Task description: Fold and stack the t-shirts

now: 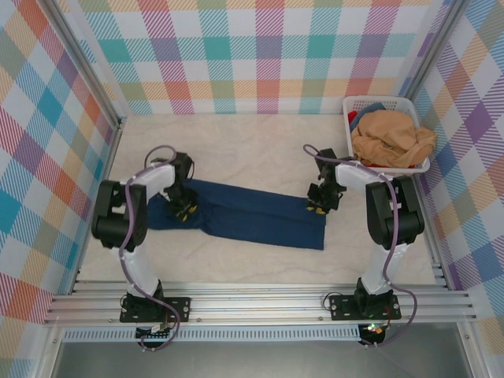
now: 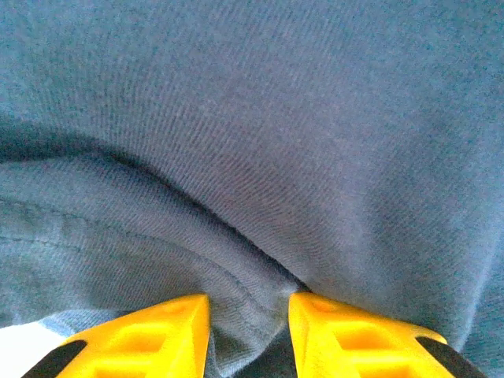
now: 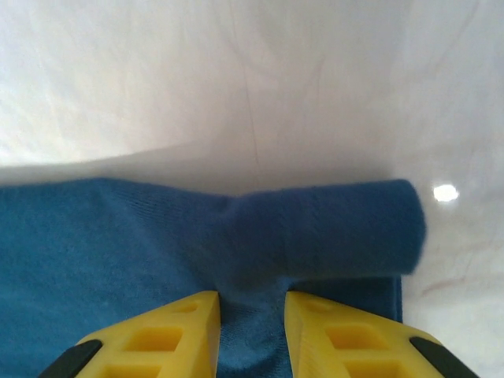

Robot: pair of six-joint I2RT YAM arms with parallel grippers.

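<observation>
- The navy t-shirt lies flat as a long, narrow band, and we take it as our landmark; it spreads across the pale table between the two arms.
- At the shirt's left end, the left gripper is down on the cloth. In the left wrist view, its yellow fingers have a ridge of navy fabric bunched between them, so we read the jaws as closed on the shirt.
- At the shirt's right end, on its far edge, sits the right gripper. In the right wrist view, its fingers pinch a raised fold of the same blue cloth, with a rolled hem curling just beyond them; these jaws also grip the shirt.
- The tan-orange t-shirt is crumpled, well apart from the navy shirt, beyond its right end.
- It fills a white basket in the table's far right corner.
</observation>
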